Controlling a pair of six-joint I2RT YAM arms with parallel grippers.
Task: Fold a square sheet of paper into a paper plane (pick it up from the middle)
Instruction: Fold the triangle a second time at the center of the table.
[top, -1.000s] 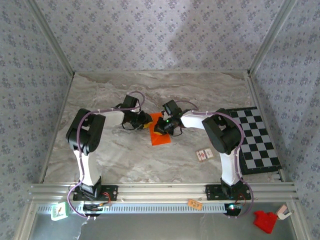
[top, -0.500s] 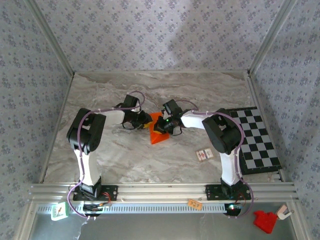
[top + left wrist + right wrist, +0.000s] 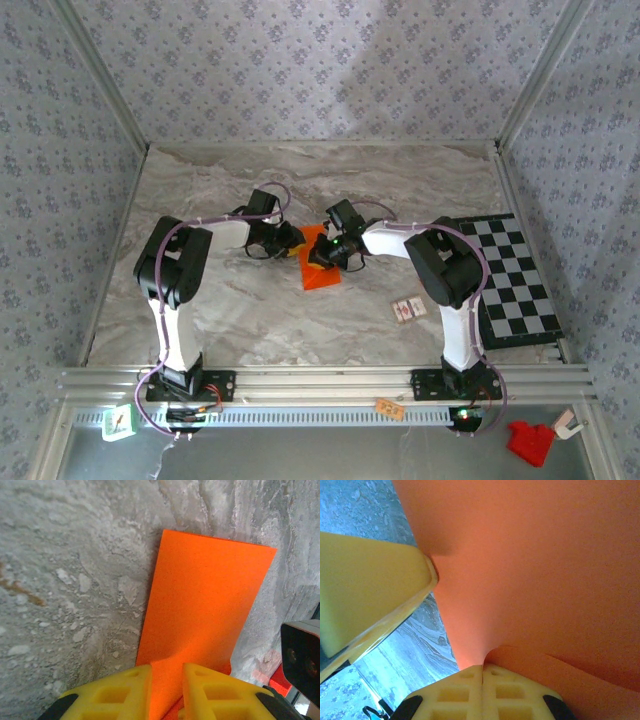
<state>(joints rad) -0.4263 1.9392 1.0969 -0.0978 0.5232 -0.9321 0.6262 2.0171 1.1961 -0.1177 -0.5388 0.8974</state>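
The square sheet of paper [image 3: 320, 270] is bright orange and folded, lying mid-table between both arms. In the left wrist view its folded panel [image 3: 205, 595] lies on the marble, and a raised fold runs up between my yellow fingers [image 3: 125, 692]. My left gripper [image 3: 296, 240] [image 3: 167, 687] is part open around that fold at the paper's left edge. My right gripper [image 3: 322, 254] [image 3: 483, 672] is shut with its pads together, pinching the paper's edge where the sheet [image 3: 535, 565] curves up over the camera. The two grippers stand almost touching.
A black-and-white checkered board [image 3: 512, 278] lies at the right edge. Two small cards [image 3: 408, 309] sit near the right arm's base. A red block [image 3: 530, 442] and a small green-and-white item [image 3: 118, 423] lie below the front rail. Patterned walls close in three sides.
Almost nothing: the left jaws narrowed slightly around the fold early on, and the orange sheet shifted a little. Both arms hold their places.
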